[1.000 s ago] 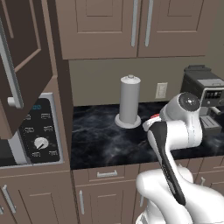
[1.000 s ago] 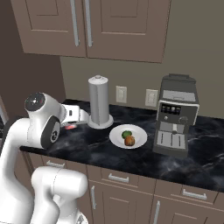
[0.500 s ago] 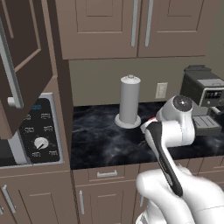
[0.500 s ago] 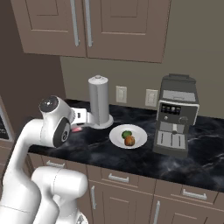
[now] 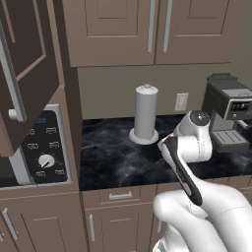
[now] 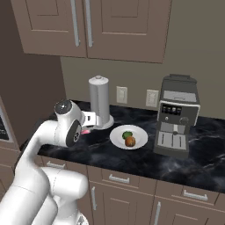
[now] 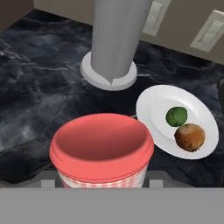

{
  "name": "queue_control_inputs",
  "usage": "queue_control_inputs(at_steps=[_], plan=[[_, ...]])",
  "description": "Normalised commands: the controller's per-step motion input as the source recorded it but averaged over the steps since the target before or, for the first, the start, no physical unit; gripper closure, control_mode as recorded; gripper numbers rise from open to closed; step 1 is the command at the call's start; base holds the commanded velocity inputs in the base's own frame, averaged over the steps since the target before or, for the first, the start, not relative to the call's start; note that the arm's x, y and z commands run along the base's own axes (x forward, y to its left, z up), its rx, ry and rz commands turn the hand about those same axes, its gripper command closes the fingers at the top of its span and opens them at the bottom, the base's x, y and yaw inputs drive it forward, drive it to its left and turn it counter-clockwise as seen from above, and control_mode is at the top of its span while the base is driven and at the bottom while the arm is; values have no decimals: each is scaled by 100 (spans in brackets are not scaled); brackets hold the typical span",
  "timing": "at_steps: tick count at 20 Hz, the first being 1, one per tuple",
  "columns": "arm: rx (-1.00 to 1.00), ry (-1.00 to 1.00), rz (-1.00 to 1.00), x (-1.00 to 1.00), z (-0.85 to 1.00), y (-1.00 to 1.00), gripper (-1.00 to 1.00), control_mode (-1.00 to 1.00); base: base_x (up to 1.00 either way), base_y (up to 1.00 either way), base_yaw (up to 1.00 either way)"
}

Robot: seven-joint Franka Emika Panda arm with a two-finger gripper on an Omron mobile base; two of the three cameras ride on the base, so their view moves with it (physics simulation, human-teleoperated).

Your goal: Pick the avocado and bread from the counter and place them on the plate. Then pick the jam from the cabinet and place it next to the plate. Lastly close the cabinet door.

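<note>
The jam (image 7: 101, 151), a squat red-pink jar with a paler checked band under its lid, sits clamped in the robot's two-finger gripper (image 7: 103, 181), held in the air above the black, white-veined stone counter (image 7: 39, 92); in the right base view a sliver of pink (image 6: 86, 130) shows at the hand, just left of the tall grey paper-towel holder (image 6: 99, 102). Beyond the jar in the hand view lies the plain round white plate (image 7: 151, 101), resting on the counter just beside the holder's round base (image 7: 108, 78). On the plate are the small dark green avocado (image 7: 176, 116) and the rounded orange-brown bread (image 7: 189, 137), touching or nearly touching each other. A dark grey coffee machine (image 6: 177, 115) stands to the right of the plate. In the left base view the brown wooden cabinet door (image 5: 22, 74) with its long silver bar handle hangs wide open at the left, above a panel with a dial (image 5: 46, 161)
</note>
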Motion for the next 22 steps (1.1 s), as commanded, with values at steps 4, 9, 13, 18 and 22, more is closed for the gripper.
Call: queue_control_inputs(at_steps=[4, 9, 13, 18, 22], plan=[[1, 22, 0, 39, -23, -13, 100, -100, 0, 0, 0], [0, 11, 0, 42, -25, -8, 100, -100, 0, 0, 0], [0, 3, 0, 41, -28, -5, 100, -100, 0, 0, 0], [0, 0, 0, 28, -39, -7, 100, -100, 0, 0, 0], [0, -4, 0, 10, -49, -8, 100, -100, 0, 0, 0]])
